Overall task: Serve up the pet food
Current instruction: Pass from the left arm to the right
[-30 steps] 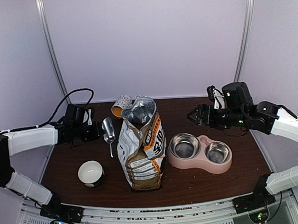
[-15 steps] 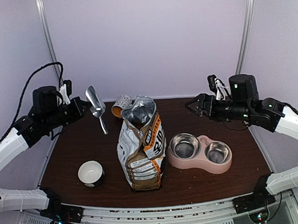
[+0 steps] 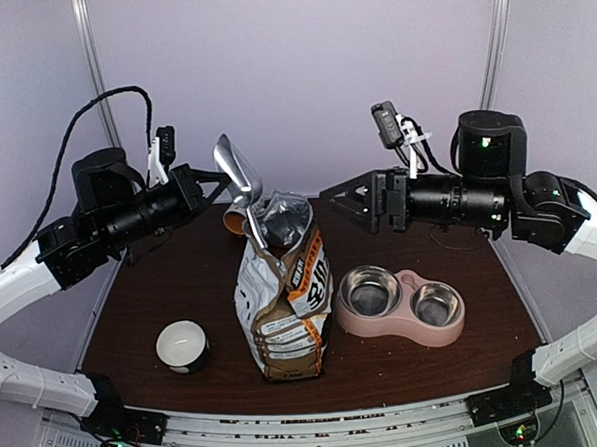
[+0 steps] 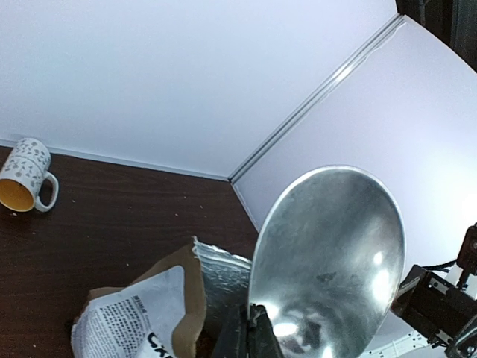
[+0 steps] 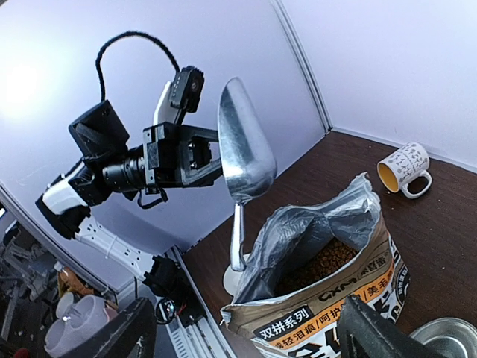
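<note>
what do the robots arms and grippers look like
Both are black at the joints and wrists, with white shells on the long links. The left arm trails a looping black cable; the right arm shows small green lights. The left gripper and right gripper are black two-finger claws with angular tapered fingers.

Left gripper [image 5: 214, 154] grips steel scoop [image 5: 244, 148] above open bag [image 5: 322, 317], kibble [image 5: 319, 268] inside; mug [image 5: 402, 170] beyond
</note>
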